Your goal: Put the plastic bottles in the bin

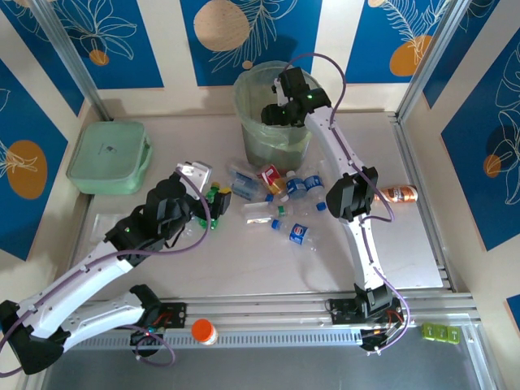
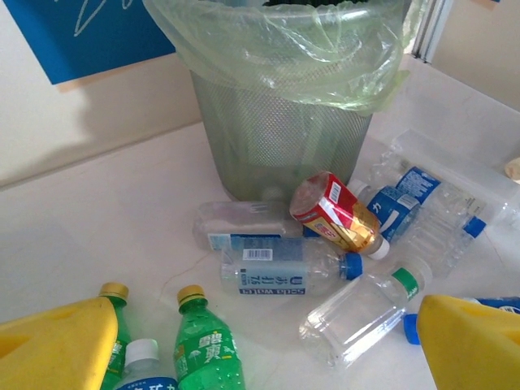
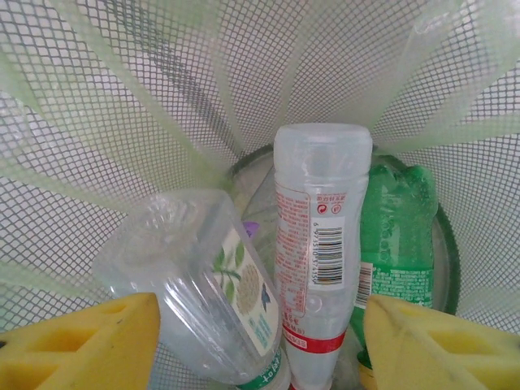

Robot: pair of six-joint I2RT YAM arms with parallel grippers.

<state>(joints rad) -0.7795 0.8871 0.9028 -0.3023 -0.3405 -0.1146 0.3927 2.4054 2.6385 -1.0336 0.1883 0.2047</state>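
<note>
Right claw point(image 1: 280, 114) down inside bin point(image 1: 244, 93), left claw point(image 1: 214, 203) high above bottles point(image 1: 299, 233).

surface: pale flat table point(image 1: 406, 252) | far: round grey-green mesh bin point(image 1: 258, 142), green bag liner | far left: flat mint-green square box point(image 1: 108, 156) | centre: scattered clear and green plastic bottles point(image 1: 298, 232) | right: orange bottle point(image 1: 398, 193) lying flat

The bag-lined mesh bin point(image 1: 264, 142) is standing upright, holding three bottles point(image 3: 317, 268); other bottles point(image 1: 298, 233), clear and green, are lying scattered just beside it.
</note>
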